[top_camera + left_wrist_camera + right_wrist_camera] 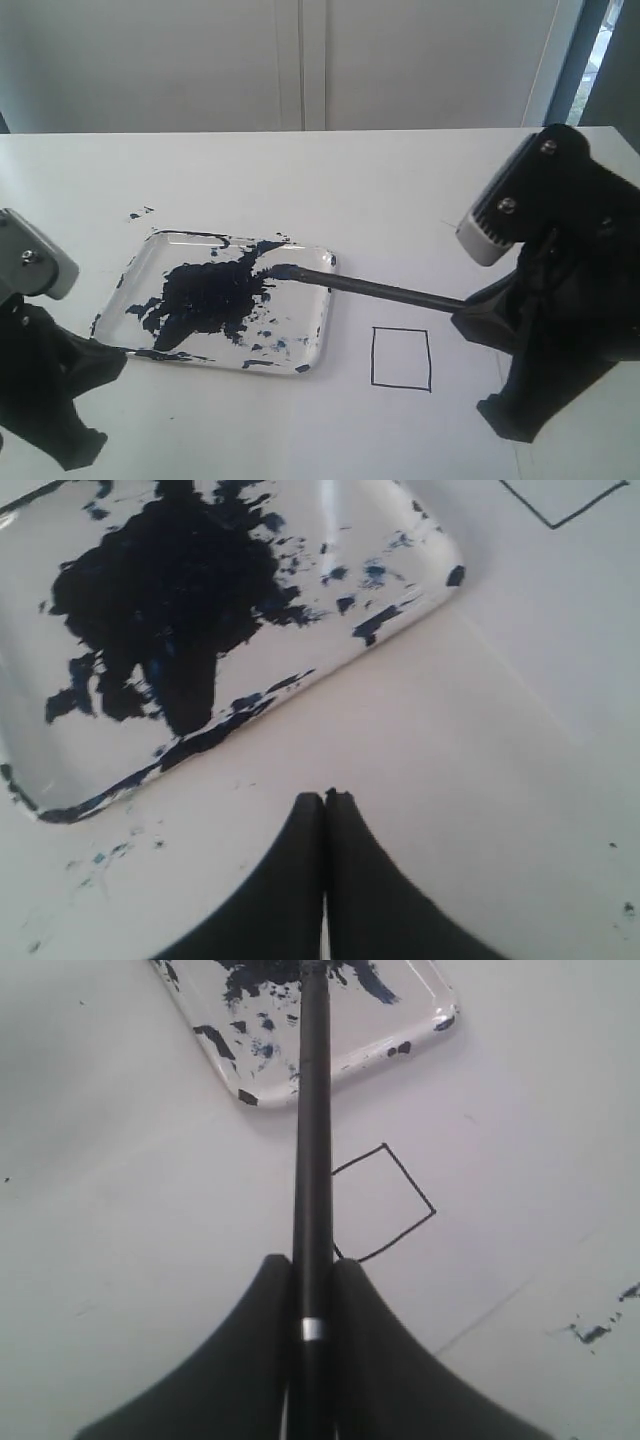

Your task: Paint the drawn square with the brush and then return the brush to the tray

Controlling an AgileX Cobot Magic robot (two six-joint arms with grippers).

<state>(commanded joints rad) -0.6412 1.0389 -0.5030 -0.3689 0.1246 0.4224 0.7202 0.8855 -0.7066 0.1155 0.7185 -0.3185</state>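
Two arms: one on each side of the white table (300, 170), both black and well above it.
Right gripper (312, 1265): clenched on the brush (385, 291); the handle runs straight out between the jaws, and a thin silver band (313, 1328) on it sits inside the grip.
Left gripper (325, 800): jaws pressed together with nothing between them; near the tray's (312, 310) near long rim, not touching it.
Brush: slants from the right gripper across the tray's right rim; its dark tip lies over the tray floor at the right edge of the blotch (205, 295). Whether the tip presses the floor, I cannot tell.
Tray: clear, shallow, rounded corners, flat on the table left of centre, slightly skewed.
Blotch: dark blue-black, covering much of the tray's middle, with smears along the rims and splashes toward the near right corner.
Square (401, 358): thin black outline on the table, just beside the tray's near right corner, between tray and right gripper; white inside, unpainted. From the right wrist, the handle crosses over one corner of it.
Specks (140, 213): a few dark spots on the table past the tray's far left corner.
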